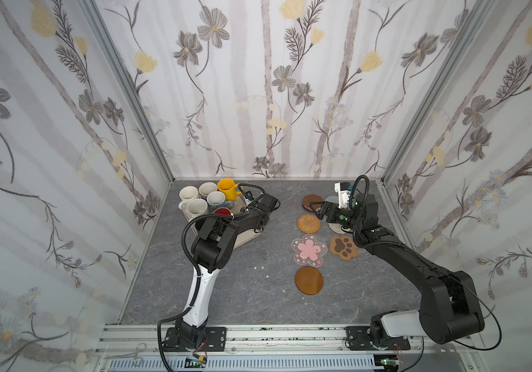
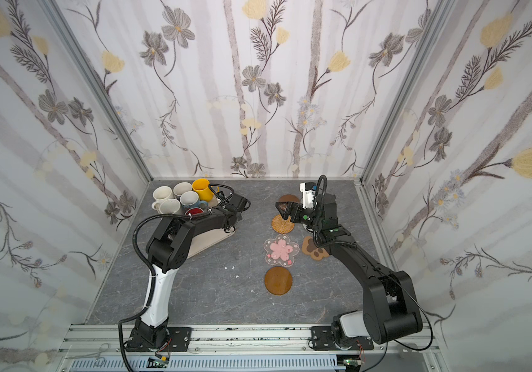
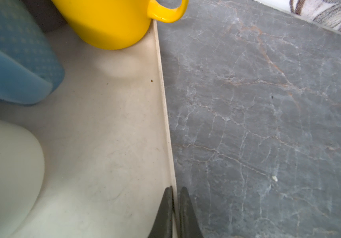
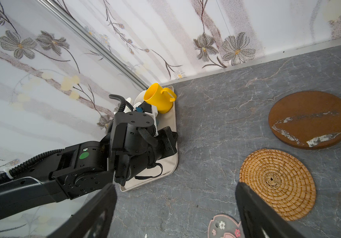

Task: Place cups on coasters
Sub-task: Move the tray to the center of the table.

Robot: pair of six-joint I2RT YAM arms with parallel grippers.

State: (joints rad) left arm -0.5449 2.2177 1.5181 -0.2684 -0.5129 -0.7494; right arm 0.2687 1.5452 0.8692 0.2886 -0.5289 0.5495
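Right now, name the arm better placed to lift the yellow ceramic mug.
Left, probably. The left claw grips the rim of the beige tray, close to the yellow ceramic mug; it must first let go. The right claw hangs open far off by the golden woven round coaster.

The left arm [image 1: 208, 248] has black joint housings and a white lower link [image 1: 198, 290], with a black corrugated conduit [image 4: 37, 158] running alongside. A green dot [image 4: 84, 156] marks its wrist. The right arm [image 1: 396, 254] is black, with a pale grey shell [image 1: 398, 323] near its screwed-down black base plate [image 1: 354, 336]. The left gripper [image 3: 175, 190] and right gripper [image 4: 175, 185] have dark tapered fingers
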